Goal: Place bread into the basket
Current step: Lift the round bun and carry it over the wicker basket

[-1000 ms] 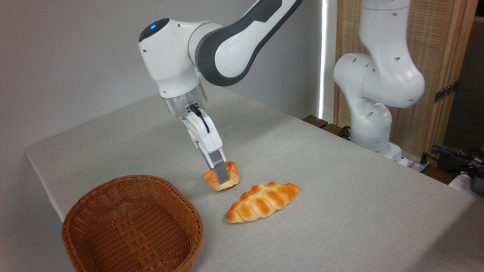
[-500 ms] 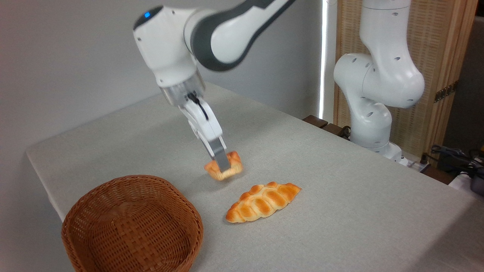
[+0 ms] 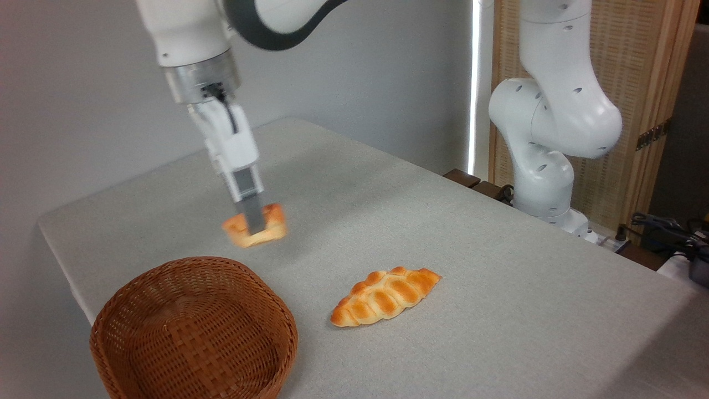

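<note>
- The basket (image 3: 194, 330) sits at the near left corner of the worktop (image 3: 498, 288).
- A braided loaf (image 3: 385, 296) lies to its right.
- Farther back, the hand (image 3: 253, 228) grips the bread (image 3: 271, 224), lifted clear above the worktop.

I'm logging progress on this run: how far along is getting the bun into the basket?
Done: the bun is grasped and lifted off the table, pinched between the gripper fingers. In hand: it hangs in the air, up and to the right of the basket. Left: move it over the basket, which holds nothing yet, and release. The braided loaf lies untouched on the table.
</note>
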Motion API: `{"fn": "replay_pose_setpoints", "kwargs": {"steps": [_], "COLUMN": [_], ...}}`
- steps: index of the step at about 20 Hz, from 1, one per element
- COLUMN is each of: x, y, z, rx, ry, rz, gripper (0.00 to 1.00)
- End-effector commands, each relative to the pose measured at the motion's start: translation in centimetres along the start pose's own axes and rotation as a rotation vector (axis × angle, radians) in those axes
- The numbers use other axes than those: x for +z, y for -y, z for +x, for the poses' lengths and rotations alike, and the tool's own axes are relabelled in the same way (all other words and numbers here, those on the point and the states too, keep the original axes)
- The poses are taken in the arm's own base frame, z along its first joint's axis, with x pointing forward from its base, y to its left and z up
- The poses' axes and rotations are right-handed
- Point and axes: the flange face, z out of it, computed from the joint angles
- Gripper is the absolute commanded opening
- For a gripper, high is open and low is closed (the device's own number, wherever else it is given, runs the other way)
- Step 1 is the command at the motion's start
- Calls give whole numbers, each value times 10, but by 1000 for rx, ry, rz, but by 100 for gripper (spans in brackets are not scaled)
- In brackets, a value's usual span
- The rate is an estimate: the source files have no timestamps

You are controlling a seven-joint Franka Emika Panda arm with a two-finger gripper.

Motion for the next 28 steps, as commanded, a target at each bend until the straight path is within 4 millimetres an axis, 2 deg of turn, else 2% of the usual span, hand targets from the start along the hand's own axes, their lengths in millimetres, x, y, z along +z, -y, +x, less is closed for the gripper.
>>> {"fn": "replay_pose_setpoints", "kwargs": {"steps": [1, 4, 7, 9, 11, 13, 15, 28], "x": [6, 11, 19, 27, 38, 44, 45, 54], "y": [37, 55, 59, 62, 64, 67, 67, 64], "z": [28, 34, 38, 43, 51, 55, 56, 58], "rx": [-20, -34, -32, -29, -23, -21, -11, 0], "ry": [-86, -155, -170, -179, -198, -211, -204, -184], "rz": [56, 115, 129, 134, 146, 157, 172, 170], "gripper": [38, 40, 45, 57, 79, 94, 100, 100]}}
